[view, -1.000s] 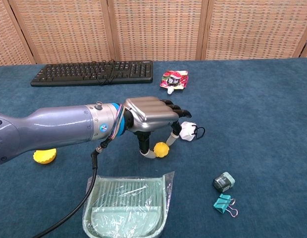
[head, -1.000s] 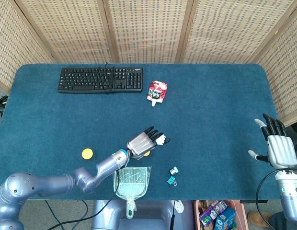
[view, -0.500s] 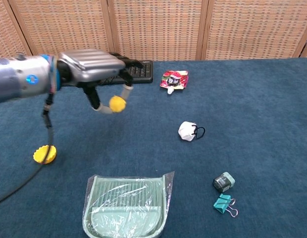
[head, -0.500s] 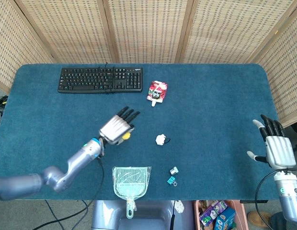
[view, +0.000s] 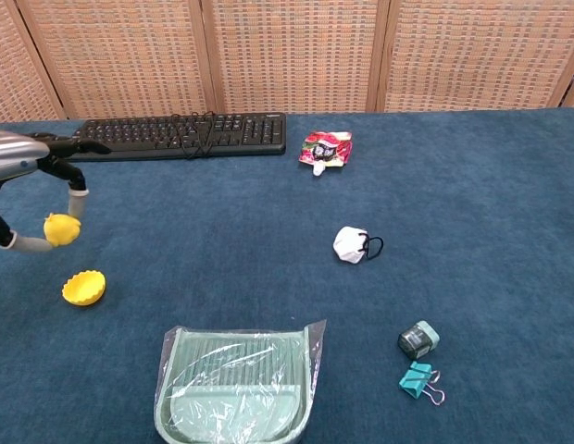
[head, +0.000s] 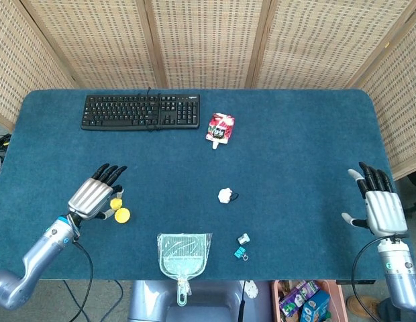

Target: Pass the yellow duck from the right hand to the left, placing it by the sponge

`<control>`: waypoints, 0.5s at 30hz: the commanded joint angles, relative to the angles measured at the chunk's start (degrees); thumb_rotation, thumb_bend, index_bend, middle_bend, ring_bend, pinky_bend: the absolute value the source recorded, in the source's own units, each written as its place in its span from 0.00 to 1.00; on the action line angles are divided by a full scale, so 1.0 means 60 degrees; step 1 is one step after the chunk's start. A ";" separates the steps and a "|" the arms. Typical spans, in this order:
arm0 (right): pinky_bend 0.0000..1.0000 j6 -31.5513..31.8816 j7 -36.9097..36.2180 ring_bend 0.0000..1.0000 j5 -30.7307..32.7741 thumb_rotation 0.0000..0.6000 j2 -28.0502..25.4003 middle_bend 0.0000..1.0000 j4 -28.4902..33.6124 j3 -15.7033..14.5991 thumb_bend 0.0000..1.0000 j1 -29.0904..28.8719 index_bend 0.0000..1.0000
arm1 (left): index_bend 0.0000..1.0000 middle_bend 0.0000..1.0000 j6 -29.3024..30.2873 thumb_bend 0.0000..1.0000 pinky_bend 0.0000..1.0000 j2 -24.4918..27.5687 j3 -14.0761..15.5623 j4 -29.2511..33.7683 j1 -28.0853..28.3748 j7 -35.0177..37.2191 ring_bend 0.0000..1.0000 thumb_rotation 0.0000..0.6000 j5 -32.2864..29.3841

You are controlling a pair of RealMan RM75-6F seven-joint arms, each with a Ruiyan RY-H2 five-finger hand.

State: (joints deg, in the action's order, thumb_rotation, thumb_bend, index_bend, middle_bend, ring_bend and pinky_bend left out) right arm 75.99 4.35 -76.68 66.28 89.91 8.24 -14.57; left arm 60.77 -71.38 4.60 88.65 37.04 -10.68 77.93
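Left hand (head: 94, 196) sits over the left side of the blue table (head: 302, 154); it pinches the yellow duck (view: 60, 228) between thumb and a finger, the other fingers spread. In the chest view the duck is off the cloth, above and just left of a round yellow sponge (view: 84, 288). In the head view duck and sponge appear just beside each other.

Right hand (head: 378, 204) is at the table's right edge, palm down, fingers spread, holding nothing.

Black keyboard (head: 141, 111) lies along the far edge; white lettering on its upper right corner is too small to read. Beside it lies a red and white pouch (head: 220, 127); its print is not legible. A crumpled white mask (view: 354, 244) sits mid-table. At the near edge lies a pale green dustpan (view: 237, 385) in clear wrap. To its right are a small grey-green object (view: 418, 339) and a teal binder clip (view: 418, 380), near each other.
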 commanded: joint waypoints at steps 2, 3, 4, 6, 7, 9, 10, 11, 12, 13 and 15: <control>0.00 -0.0010 0.0073 0.00 -0.0064 1.00 0.0039 0.00 0.0017 -0.0037 0.00 -0.0011 0.01 | 0.59 0.00 -0.0087 0.32 0.00 -0.0355 0.0221 -0.0736 -0.0324 0.0591 0.00 1.00 0.0371; 0.00 -0.0006 0.0068 0.00 -0.0065 1.00 0.0035 0.00 0.0019 -0.0035 0.00 -0.0007 0.01 | 0.59 0.00 -0.0051 0.32 0.00 -0.0425 0.0207 -0.0825 -0.0350 0.0560 0.00 1.00 0.0438; 0.00 0.0015 0.0036 0.00 -0.0054 1.00 0.0020 0.00 0.0021 -0.0014 0.00 0.0004 0.01 | 0.59 0.00 -0.0045 0.32 0.00 -0.0530 0.0190 -0.0882 -0.0367 0.0444 0.00 1.00 0.0497; 0.00 0.0034 -0.0019 0.00 -0.0048 1.00 -0.0004 0.00 0.0019 0.0005 0.00 0.0018 0.01 | 0.59 0.00 -0.0109 0.32 0.00 -0.0614 0.0159 -0.0886 -0.0387 0.0330 0.00 1.00 0.0492; 0.00 0.0052 -0.0055 0.00 -0.0047 1.00 -0.0018 0.00 0.0010 0.0015 0.00 0.0031 0.01 | 0.59 0.00 -0.0148 0.32 0.00 -0.0662 0.0140 -0.0893 -0.0395 0.0262 0.00 1.00 0.0500; 0.00 0.0068 -0.0112 0.00 -0.0055 1.00 -0.0039 0.00 0.0004 0.0024 0.00 0.0046 0.01 | 0.59 0.00 -0.0221 0.32 0.00 -0.0741 0.0112 -0.0930 -0.0404 0.0177 0.00 1.00 0.0502; 0.00 0.0068 -0.0147 0.00 -0.0059 1.00 -0.0051 0.00 0.0004 0.0027 0.00 0.0052 0.01 | 0.59 0.00 -0.0276 0.32 0.00 -0.0781 0.0088 -0.0946 -0.0410 0.0132 0.00 1.00 0.0484; 0.00 0.0067 -0.0170 0.00 -0.0065 1.00 -0.0060 0.00 0.0004 0.0025 0.00 0.0057 0.01 | 0.59 0.00 -0.0342 0.32 0.00 -0.0815 0.0073 -0.0957 -0.0408 0.0101 0.00 1.00 0.0454; 0.00 0.0065 -0.0194 0.00 -0.0073 1.00 -0.0071 0.00 0.0007 0.0024 0.00 0.0061 0.01 | 0.59 0.00 -0.0399 0.32 0.00 -0.0849 0.0049 -0.0968 -0.0406 0.0060 0.00 1.00 0.0419; 0.00 0.0063 -0.0219 0.00 -0.0089 1.00 -0.0084 0.00 0.0010 0.0021 0.00 0.0064 0.01 | 0.59 0.00 -0.0445 0.32 0.00 -0.0890 0.0012 -0.0980 -0.0409 0.0018 0.00 1.00 0.0384; 0.00 0.0075 -0.0239 0.00 -0.0103 1.00 -0.0098 0.00 0.0011 0.0028 0.00 0.0069 0.01 | 0.59 0.00 -0.0496 0.32 0.00 -0.0950 -0.0040 -0.1006 -0.0415 -0.0011 0.00 1.00 0.0357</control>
State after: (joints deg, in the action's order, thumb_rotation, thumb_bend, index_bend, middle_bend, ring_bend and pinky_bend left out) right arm 76.44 2.92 -77.30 65.70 89.97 8.40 -14.16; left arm 57.89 -76.98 4.46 82.68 34.57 -10.67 80.15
